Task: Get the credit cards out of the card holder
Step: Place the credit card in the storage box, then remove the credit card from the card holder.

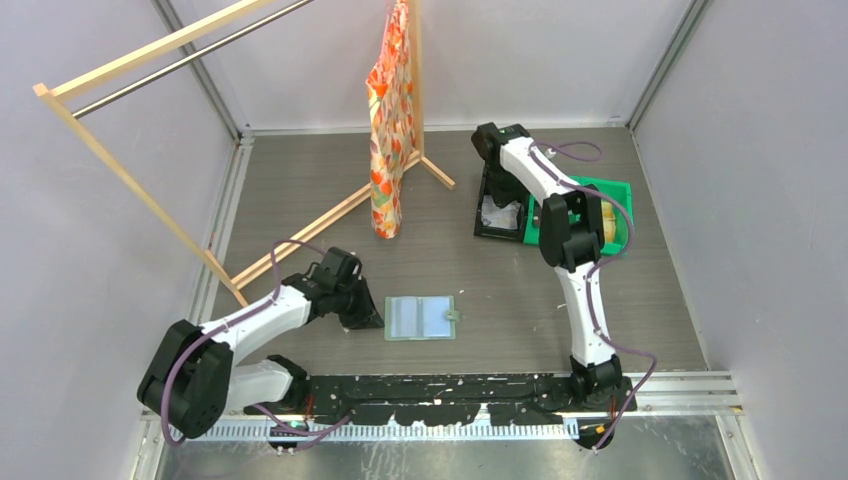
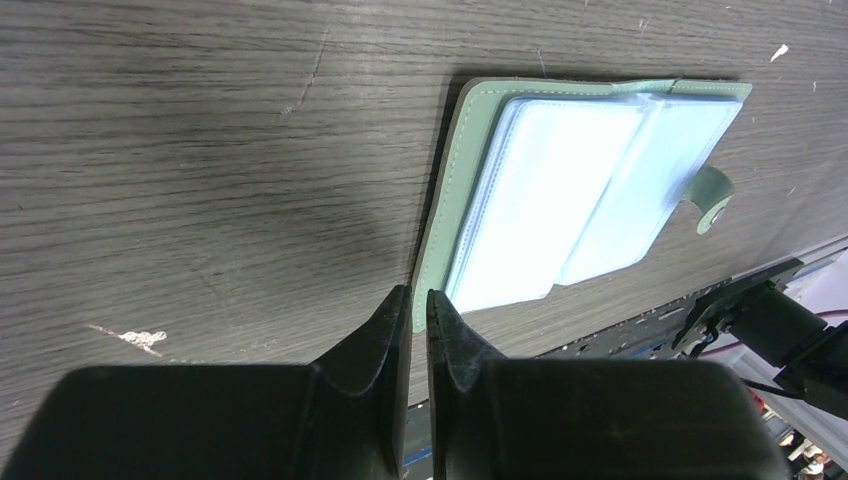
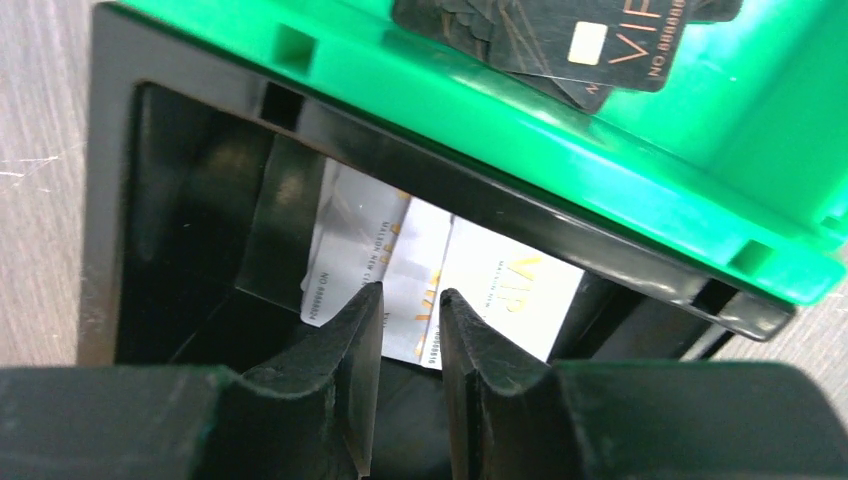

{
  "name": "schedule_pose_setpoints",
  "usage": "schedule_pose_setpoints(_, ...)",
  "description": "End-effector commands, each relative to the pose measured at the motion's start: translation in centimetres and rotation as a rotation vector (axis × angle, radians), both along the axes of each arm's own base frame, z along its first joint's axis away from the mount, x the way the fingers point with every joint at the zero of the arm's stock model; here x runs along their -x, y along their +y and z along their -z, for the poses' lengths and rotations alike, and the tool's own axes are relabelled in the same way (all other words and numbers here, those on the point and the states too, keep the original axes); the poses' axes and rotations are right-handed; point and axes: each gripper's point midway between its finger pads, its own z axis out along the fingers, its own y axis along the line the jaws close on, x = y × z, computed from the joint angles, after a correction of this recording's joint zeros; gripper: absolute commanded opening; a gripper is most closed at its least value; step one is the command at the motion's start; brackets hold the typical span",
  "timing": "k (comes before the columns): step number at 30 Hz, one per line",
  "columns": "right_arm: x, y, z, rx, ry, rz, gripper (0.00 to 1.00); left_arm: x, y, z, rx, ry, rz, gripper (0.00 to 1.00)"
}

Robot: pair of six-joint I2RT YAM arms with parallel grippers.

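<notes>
Pale walls close in a grey wood-grain tabletop (image 1: 500, 290). At its far left stands a wooden clothes rack (image 1: 150, 50) with an orange patterned garment (image 1: 388, 130) hanging from it.

Near the front edge, roughly midway between the two arm bases, the card holder (image 1: 420, 318) lies opened flat. Its sage-green cover faces down, its pale blue-grey pockets (image 2: 560, 190) face up, and the snap tab (image 2: 712, 195) sticks out on the side away from the left arm.

The left end effector (image 2: 420, 297) sits low at the holder's left edge. Its fingers are drawn almost together, and the green cover's rim runs straight into the slit between them — though only as the wrist view shows it; the fingers hold nothing.

The right arm reaches to the far right of the tabletop, where a black bin (image 3: 110, 200) and a green bin (image 3: 500, 130) stand side by side, touching. The right end effector (image 3: 412, 295) hangs over the black bin with its fingers apart by a modest gap and nothing between them.

Below it, on the black bin's floor, lie several white cards (image 3: 500, 280), overlapping one another. In the green bin rest black cards (image 3: 560, 40) with gold lettering — also stacked loosely, not squared up.
</notes>
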Motion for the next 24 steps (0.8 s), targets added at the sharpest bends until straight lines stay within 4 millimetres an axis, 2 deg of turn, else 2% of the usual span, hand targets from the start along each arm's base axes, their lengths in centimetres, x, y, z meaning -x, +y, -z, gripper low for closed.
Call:
schedule_pose_setpoints(1, -2.0, -0.3, -4.8, 0.002, -0.143, -0.044, 0.33, 0.0, 0.3, -0.1, -0.006, -0.014, -0.005, 0.13)
schedule_pose_setpoints(5, -2.4, 0.2, -6.8, -0.017, -0.198, -0.145, 0.33, -0.1, 0.2, -0.4, -0.003, -0.023, -0.004, 0.12)
schedule_pose_setpoints(6, -3.9, 1.4, -7.4, -0.047, -0.273, -0.230, 0.32, -0.2, 0.3, -0.4, -0.005, -0.026, -0.004, 0.13)
schedule_pose_setpoints(7, -4.9, 2.6, -9.4, -0.073, -0.356, -0.296, 0.31, -0.3, 0.3, -0.5, -0.008, -0.031, -0.003, 0.13)
schedule_pose_setpoints(8, -5.0, 3.2, -9.9, -0.074, -0.399, -0.353, 0.31, -0.4, 0.3, -0.7, -0.010, -0.036, -0.001, 0.13)
schedule_pose_setpoints(9, -5.5, 4.1, -12.2, -0.072, -0.482, -0.411, 0.32, -0.4, 0.3, -0.7, -0.013, -0.040, 0.002, 0.13)
schedule_pose_setpoints(13, -4.7, 7.6, -18.2, -0.025, -0.655, -0.682, 0.35, -0.8, 0.5, -1.3, -0.020, -0.067, -0.006, 0.14)
schedule_pose_setpoints(15, -3.2, 9.6, -20.3, 0.046, -0.656, -0.825, 0.35, -1.0, 0.6, -1.6, -0.022, -0.078, -0.009, 0.15)
schedule_pose_setpoints(18, 0.2, 11.9, -21.3, 0.159, -0.619, -1.000, 0.37, -1.1, 0.6, -2.1, -0.025, -0.092, 0.000, 0.15)
schedule_pose_setpoints(20, 3.1, 14.0, -21.0, 0.199, -0.609, -1.142, 0.39, -1.1, 0.9, -2.4, -0.032, -0.114, 0.001, 0.15)
schedule_pose_setpoints(24, 9.2, 16.1, -18.2, 0.206, -0.592, -1.291, 0.42, -1.4, 1.6, -3.0, -0.056, -0.162, -0.009, 0.16)
